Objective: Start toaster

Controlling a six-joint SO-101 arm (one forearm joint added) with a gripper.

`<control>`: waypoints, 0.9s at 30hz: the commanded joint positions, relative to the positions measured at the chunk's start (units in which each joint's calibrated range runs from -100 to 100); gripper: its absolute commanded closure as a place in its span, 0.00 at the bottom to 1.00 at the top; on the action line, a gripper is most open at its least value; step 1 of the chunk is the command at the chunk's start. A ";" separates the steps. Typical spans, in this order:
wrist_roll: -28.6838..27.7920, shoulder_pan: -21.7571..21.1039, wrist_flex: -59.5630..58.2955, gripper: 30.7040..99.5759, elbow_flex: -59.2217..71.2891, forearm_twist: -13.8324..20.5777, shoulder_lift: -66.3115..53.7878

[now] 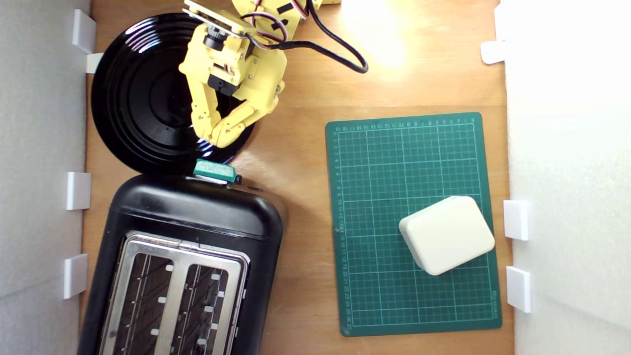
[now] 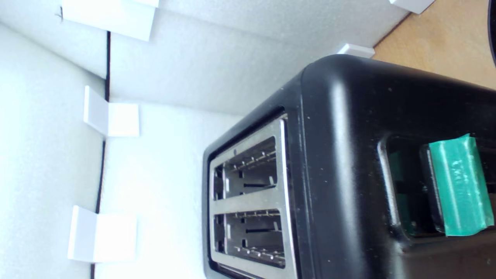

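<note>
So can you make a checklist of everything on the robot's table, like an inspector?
Surface: wooden table, bare between the items.
Job's things: black toaster, both slots empty; green lever tab on its end, untouched.
Clutter: round black ribbed plate; green cutting mat with a cream rounded box lying on it.
Grippers: yellow gripper over the plate's edge, just short of the tab, fingers shut on nothing.
Cables: black cable looping from the arm.
Surroundings: white foam walls with white brackets.
</note>
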 commanded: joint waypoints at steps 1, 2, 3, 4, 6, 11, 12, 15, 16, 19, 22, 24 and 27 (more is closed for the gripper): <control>-0.77 0.69 -2.18 0.99 -6.91 0.58 1.35; -0.82 0.69 -2.18 0.99 -7.73 0.58 1.93; -0.82 0.69 -2.18 0.99 -8.54 0.58 2.43; -0.87 0.61 -2.18 0.99 -9.45 0.58 2.93; -0.87 0.53 -2.18 0.99 -10.91 0.48 3.34; -0.72 0.53 -2.18 0.99 -14.63 -1.21 4.68; -0.82 0.53 -2.18 0.99 -15.54 -1.21 5.34; -0.82 0.45 -2.18 0.99 -18.27 -1.49 7.76; -0.66 0.37 -2.18 0.99 -18.63 -1.49 8.34; -0.61 0.37 -2.18 0.99 -19.36 -1.49 9.59; -0.56 0.06 -2.18 0.99 -20.36 -1.49 10.59; -0.56 -0.02 -2.18 0.99 -20.45 -1.49 11.42; -0.56 -0.10 -2.18 0.99 -20.45 -1.49 12.50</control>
